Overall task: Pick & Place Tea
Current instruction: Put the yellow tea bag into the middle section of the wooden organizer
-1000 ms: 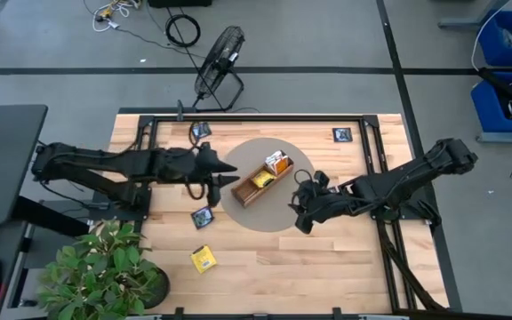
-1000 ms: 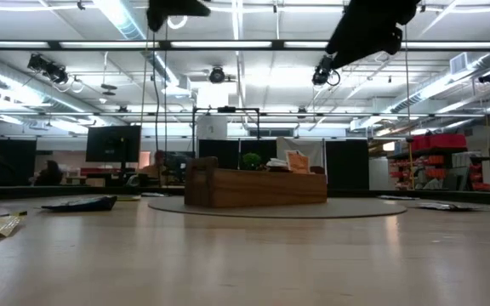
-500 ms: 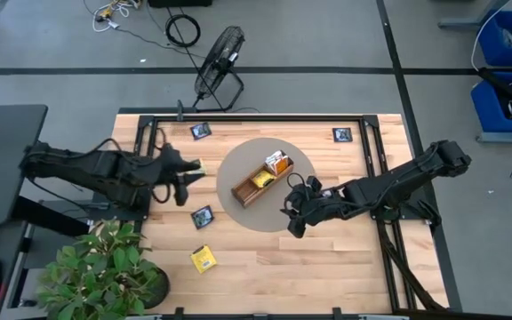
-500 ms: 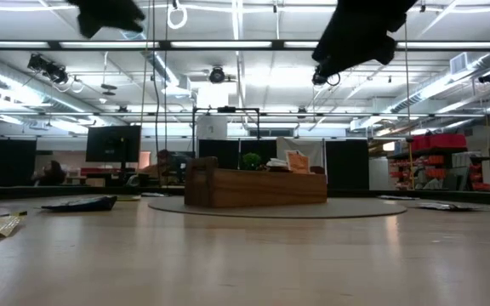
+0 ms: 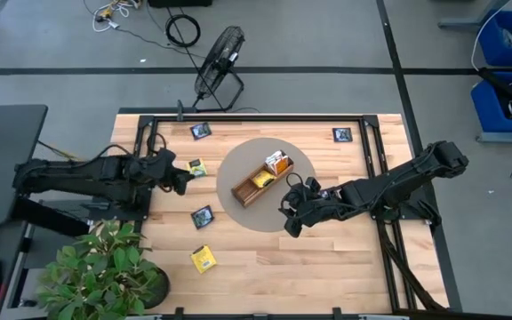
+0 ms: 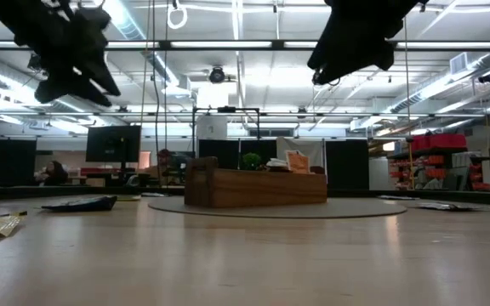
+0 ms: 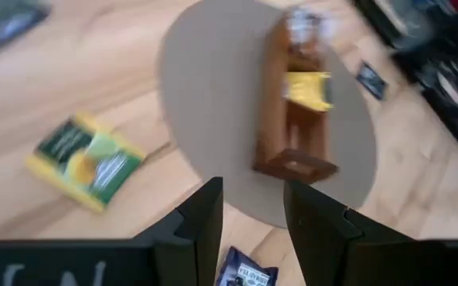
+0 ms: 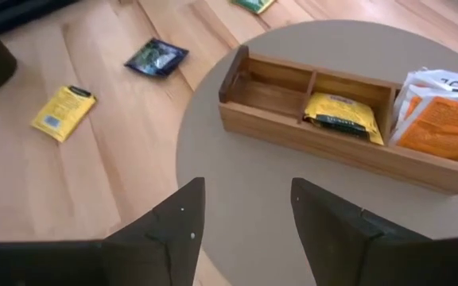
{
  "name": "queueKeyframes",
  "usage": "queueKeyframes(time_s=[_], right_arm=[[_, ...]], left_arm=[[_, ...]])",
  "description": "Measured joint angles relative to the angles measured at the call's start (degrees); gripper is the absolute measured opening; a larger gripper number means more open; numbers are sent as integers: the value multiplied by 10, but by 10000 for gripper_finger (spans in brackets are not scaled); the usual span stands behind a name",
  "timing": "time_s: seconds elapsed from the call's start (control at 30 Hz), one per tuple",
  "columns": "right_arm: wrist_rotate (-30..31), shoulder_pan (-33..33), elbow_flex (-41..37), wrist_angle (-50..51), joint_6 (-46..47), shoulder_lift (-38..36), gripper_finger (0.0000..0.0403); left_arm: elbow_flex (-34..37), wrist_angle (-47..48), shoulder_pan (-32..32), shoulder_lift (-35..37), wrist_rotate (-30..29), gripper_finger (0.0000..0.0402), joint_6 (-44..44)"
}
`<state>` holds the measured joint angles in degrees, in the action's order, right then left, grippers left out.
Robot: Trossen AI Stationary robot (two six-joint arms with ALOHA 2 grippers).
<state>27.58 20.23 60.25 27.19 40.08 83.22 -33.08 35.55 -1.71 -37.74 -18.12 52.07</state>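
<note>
Standing by the tabletop (image 5: 327, 258), I am seeing a wooden tray (image 5: 262, 179) sitting on a round grey mat (image 5: 238, 213) near the middle, angled so that its three compartments are running toward the far right corner. One end compartment is lying empty, the middle one is holding a yellow packet (image 8: 343, 116), and the other end is holding orange-and-white packets (image 8: 440, 125), at least two, standing on edge because the slot is narrow.

The left claw (image 7: 249, 226) is hanging over the left side of the tabletop with its fingers apart and nothing between them; in its wrist view it is looking down at a green packet (image 7: 86, 160) lying flat on the wood, probably its next target. The right claw (image 8: 242, 218) is hovering over the near edge of the mat, fingers likewise apart and empty, seemingly waiting beside the tray.

Counting the loose tea outside the tray, I am finding five packets: that green one (image 5: 197, 167) left of the mat, a dark navy one (image 5: 203, 216) nearer the front, a yellow one (image 5: 204, 259) toward the near left corner, and two more dark ones, one by the far left corner (image 5: 201, 131) and one by the far right corner (image 5: 342, 135). All are lying flat and well apart, easy to take singly.
</note>
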Motion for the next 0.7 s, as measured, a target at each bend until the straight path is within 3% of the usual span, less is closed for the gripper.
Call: queueKeyframes(time_s=[0.27, 0.7], right_arm=[[0, 0, 0, 3, -4, 0, 197], [-2, -11, 0, 32, -20, 0, 197]], left_arm=[[28, 8, -154, -31, 123, 138, 30], [28, -55, -365, -158, 243, 154, -78]])
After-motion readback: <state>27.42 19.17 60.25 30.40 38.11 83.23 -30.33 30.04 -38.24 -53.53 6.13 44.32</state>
